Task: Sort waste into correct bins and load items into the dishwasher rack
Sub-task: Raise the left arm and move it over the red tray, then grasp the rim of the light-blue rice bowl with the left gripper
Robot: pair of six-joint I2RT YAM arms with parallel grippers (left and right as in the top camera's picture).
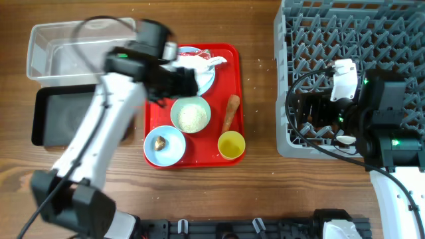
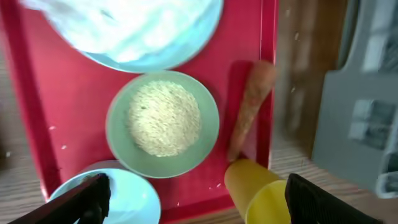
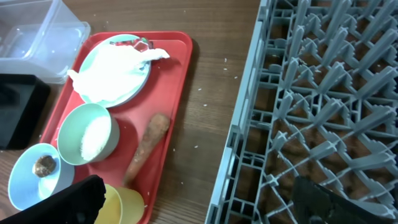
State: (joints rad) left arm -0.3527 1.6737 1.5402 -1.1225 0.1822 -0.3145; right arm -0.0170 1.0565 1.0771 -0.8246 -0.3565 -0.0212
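On the red tray (image 1: 226,56), crumpled white tissue (image 1: 192,65) covers the pale blue plate (image 3: 115,68). A mint bowl (image 2: 163,121) holds white rice. A blue bowl (image 1: 164,145) holds a small brown lump (image 3: 45,163). The orange carrot piece (image 2: 252,109) lies beside the yellow cup (image 2: 261,196). My left gripper (image 2: 199,205) hovers open above the tray, over the bowls, holding nothing. My right gripper (image 3: 205,205) is open and empty over the left front edge of the grey dishwasher rack (image 1: 352,60). The clear tub (image 1: 73,50) and the black tray (image 1: 60,116) lie at the left.
Bare wooden table (image 1: 259,99) separates the red tray from the rack. Scattered rice grains dot that strip. My left arm (image 1: 99,133) crosses above the black tray and partly hides both bins.
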